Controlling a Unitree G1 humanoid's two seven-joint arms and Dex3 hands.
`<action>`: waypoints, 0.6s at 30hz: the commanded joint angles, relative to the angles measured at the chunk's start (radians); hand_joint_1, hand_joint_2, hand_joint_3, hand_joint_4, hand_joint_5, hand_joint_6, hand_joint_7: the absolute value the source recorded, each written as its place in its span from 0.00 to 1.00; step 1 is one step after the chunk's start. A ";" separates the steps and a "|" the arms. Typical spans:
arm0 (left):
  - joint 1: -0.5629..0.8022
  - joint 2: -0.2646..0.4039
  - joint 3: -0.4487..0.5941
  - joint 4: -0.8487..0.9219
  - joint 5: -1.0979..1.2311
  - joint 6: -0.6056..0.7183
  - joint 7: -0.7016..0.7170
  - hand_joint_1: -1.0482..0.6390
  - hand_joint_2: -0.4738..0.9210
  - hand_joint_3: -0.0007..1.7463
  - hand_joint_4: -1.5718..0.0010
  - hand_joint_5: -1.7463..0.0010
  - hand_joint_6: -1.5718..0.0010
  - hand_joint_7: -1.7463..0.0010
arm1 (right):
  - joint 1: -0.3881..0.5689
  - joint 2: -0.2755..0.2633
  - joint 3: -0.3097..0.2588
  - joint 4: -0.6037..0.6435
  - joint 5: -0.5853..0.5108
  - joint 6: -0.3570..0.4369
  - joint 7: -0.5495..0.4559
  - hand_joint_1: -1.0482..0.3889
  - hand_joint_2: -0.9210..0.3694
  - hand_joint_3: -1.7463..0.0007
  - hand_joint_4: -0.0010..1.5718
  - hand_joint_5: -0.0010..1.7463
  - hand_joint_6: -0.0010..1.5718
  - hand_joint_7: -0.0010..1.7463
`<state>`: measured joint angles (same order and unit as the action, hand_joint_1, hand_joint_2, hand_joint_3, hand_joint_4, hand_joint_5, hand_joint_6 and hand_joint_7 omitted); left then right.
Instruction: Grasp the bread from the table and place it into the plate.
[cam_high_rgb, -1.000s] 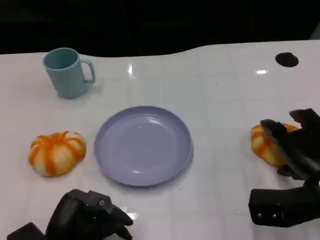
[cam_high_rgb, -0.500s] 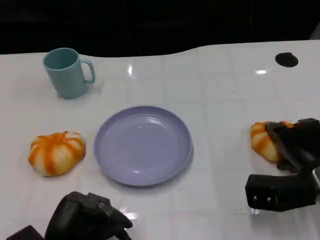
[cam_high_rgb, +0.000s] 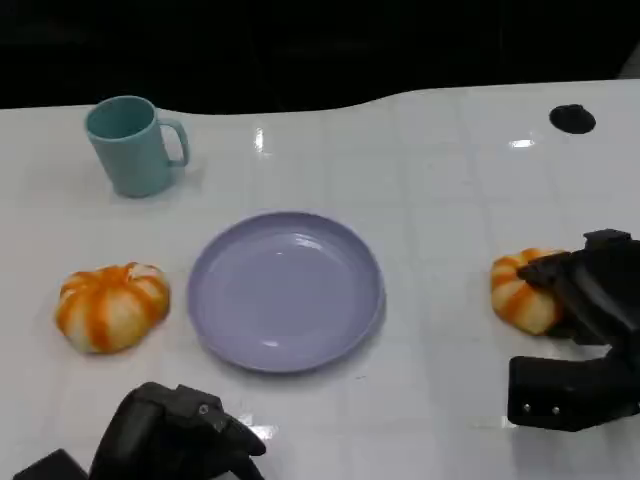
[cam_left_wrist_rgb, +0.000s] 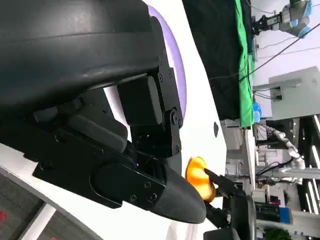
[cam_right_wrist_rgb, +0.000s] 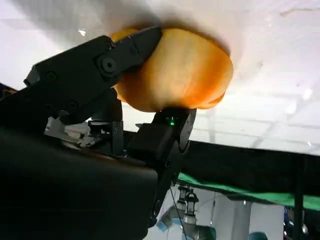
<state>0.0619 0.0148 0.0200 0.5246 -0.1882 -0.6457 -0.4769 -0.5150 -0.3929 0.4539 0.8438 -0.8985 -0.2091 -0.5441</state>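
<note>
Right hand (cam_high_rgb: 590, 290): fingers closed around a bread (cam_high_rgb: 520, 290) at the table's (cam_high_rgb: 440, 180) right side; the wrist view shows fingers pressed against the bun's orange crust.
Left hand (cam_high_rgb: 180, 435): low at the near edge, fingers curled in, holding nothing.
Plate (cam_high_rgb: 287, 290): lavender, centre of the table, well apart from the held bread.
Second bread (cam_high_rgb: 112, 306): left of the plate.
Mug (cam_high_rgb: 133, 145): teal, upright, far left.

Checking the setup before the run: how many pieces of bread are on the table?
2. One bread lies left of the plate, apart from it. The other bread lies right of the plate, with the right hand closed around it.
</note>
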 joint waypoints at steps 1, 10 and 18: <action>-0.006 0.011 0.005 -0.001 -0.007 0.005 -0.001 0.00 0.99 0.00 0.10 0.59 0.01 0.86 | 0.014 -0.029 -0.012 -0.042 0.024 -0.019 -0.040 0.70 0.06 1.00 0.55 1.00 0.66 0.58; -0.001 0.016 0.005 -0.011 -0.005 0.008 0.000 0.00 0.99 0.00 0.10 0.59 0.00 0.86 | 0.082 -0.025 -0.041 -0.237 0.068 -0.092 -0.069 0.75 0.06 1.00 0.62 1.00 0.67 0.67; -0.002 0.014 0.004 -0.005 -0.005 0.005 -0.002 0.00 1.00 0.00 0.10 0.59 0.00 0.86 | 0.108 0.045 -0.038 -0.376 0.139 -0.182 -0.025 0.80 0.54 0.26 0.67 0.97 0.64 0.78</action>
<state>0.0608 0.0159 0.0210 0.5243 -0.1893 -0.6431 -0.4771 -0.4118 -0.3705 0.4243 0.5037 -0.7849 -0.3622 -0.5780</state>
